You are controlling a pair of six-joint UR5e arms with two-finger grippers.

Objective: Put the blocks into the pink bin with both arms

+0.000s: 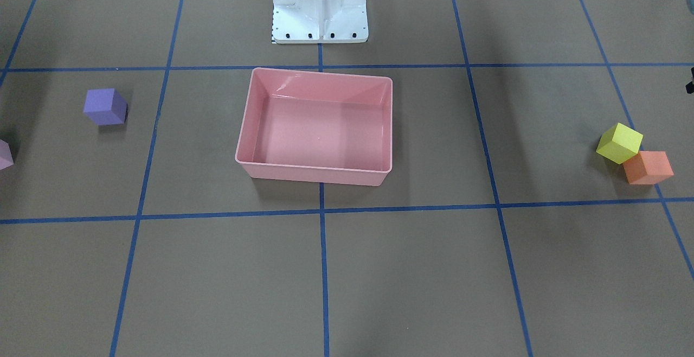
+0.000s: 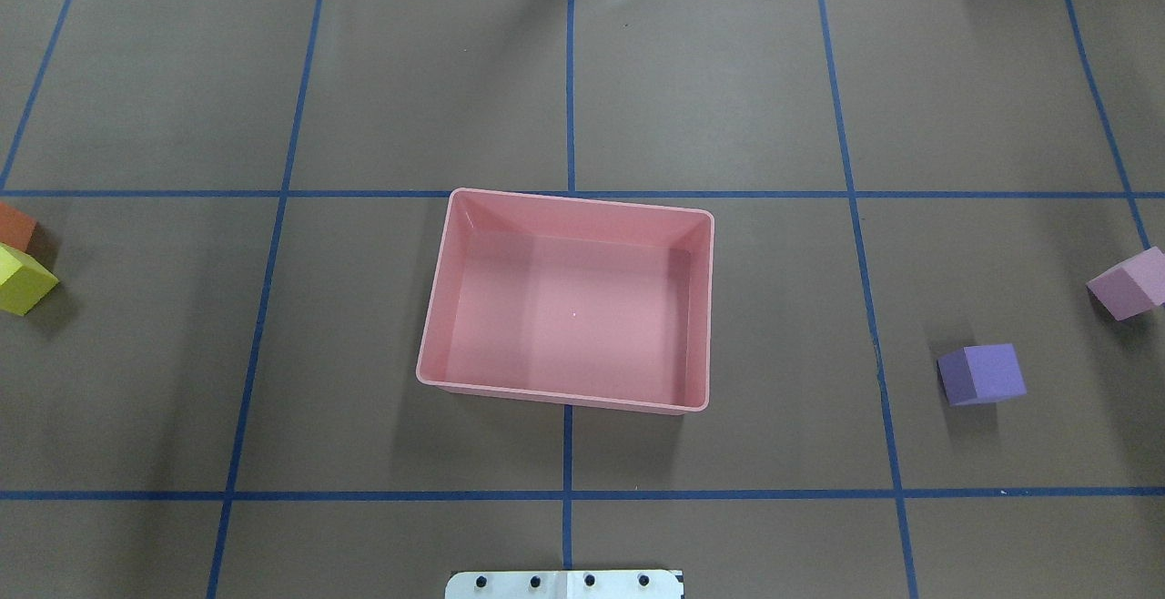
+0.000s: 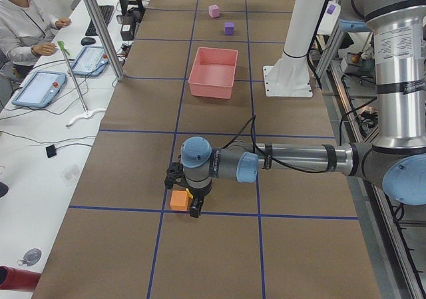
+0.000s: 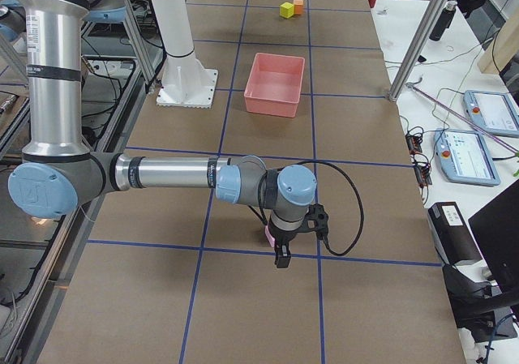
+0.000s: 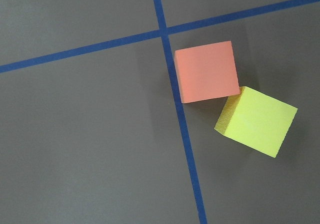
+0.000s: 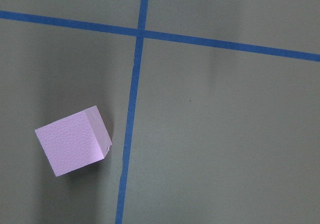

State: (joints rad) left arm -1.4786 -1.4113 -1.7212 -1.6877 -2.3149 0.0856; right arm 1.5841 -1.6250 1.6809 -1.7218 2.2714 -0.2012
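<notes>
The pink bin [image 2: 564, 396] sits empty at the table's middle, also in the front view [image 1: 320, 168]. The yellow block [image 5: 256, 121] touches the orange block [image 5: 206, 72]; both lie at the table's left end [image 2: 20, 279]. My left gripper [image 3: 186, 194] hangs close over the orange block [image 3: 178, 200]; it is open. The purple block [image 2: 981, 374] and the light pink block [image 2: 1131, 283] lie at the right end. My right gripper [image 4: 284, 246] hangs beside the light pink block [image 4: 268, 234], which also shows in the right wrist view [image 6: 72, 147]; the gripper is open.
The white robot base [image 1: 320, 10] stands just behind the bin. Blue tape lines grid the brown table. An operator [image 3: 20, 19] sits at a side desk with tablets, and aluminium posts [image 3: 100, 26] stand along that table edge.
</notes>
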